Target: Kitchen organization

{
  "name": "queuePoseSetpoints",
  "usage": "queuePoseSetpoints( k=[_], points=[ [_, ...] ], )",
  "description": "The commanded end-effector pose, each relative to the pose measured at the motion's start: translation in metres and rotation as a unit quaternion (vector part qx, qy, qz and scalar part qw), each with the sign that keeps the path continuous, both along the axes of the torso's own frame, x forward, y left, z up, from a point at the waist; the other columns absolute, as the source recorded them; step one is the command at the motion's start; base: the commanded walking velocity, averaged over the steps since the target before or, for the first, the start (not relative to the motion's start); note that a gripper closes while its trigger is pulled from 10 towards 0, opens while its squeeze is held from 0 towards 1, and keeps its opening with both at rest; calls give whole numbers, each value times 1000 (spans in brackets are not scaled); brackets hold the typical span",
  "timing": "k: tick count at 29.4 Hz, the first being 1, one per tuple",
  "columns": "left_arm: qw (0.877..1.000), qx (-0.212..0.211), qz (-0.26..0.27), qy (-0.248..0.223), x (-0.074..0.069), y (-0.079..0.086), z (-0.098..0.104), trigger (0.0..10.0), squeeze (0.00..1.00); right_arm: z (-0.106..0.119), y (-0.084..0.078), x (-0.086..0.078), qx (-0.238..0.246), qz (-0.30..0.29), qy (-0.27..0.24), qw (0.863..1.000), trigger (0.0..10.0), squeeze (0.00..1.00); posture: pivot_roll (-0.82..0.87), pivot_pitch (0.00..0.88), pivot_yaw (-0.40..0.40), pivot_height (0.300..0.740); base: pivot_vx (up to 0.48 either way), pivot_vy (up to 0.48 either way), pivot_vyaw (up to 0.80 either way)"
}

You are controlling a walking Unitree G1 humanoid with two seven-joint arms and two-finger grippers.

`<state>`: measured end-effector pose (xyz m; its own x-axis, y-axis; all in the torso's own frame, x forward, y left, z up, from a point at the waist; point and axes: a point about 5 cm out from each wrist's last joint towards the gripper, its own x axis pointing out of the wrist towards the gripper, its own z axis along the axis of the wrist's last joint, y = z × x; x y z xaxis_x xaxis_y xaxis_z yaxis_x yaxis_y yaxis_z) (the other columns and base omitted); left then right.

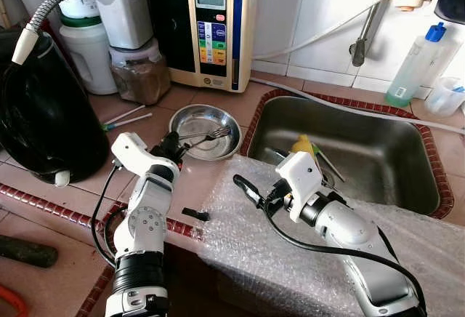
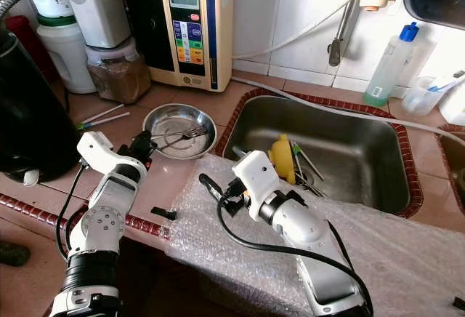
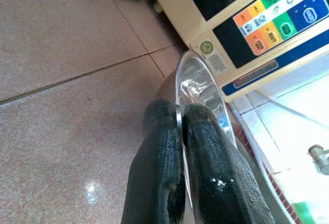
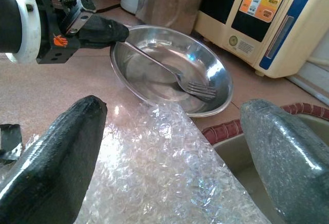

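While pinching the steel dish's rim, the left tool holds it flat on the worktop.
Steel dish (image 1: 204, 129), fork (image 4: 175, 76) lying inside, sits beside the sink (image 1: 349, 150); left tool (image 1: 172, 145) is clamped on its near rim, probably to shift it. Right tool (image 4: 169, 147) hovers spread wide over bubble wrap (image 1: 290, 251) just beside the dish.

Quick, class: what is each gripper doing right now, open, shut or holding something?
Left gripper: shut on the rim of the steel dish, which holds a fork.
Right gripper: open, holding nothing, above the bubble wrap.
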<state>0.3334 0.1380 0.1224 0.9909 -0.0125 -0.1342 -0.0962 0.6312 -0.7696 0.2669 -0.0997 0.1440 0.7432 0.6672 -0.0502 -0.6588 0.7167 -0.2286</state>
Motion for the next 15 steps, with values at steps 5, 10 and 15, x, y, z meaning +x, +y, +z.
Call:
queuePoseSetpoints(
  k=[5, 10, 15],
  points=[
    [998, 32, 5, 47, -2, 3, -15, 10000, 0, 0, -1, 1, -4, -2, -3, 1000, 10000, 0, -42, 0, 31, 740, 0, 0, 0],
    [998, 33, 22, 57, -3, 10, -19, 8471, 0, 0, -2, 1, -5, -2, -3, 1000, 10000, 0, -42, 0, 32, 740, 0, 0, 0],
    [997, 43, 20, 61, -3, 11, -21, 10000, 0, 0, -1, 1, -6, 0, -4, 1000, 10000, 0, -41, 0, 29, 740, 0, 0, 0]
  ],
)
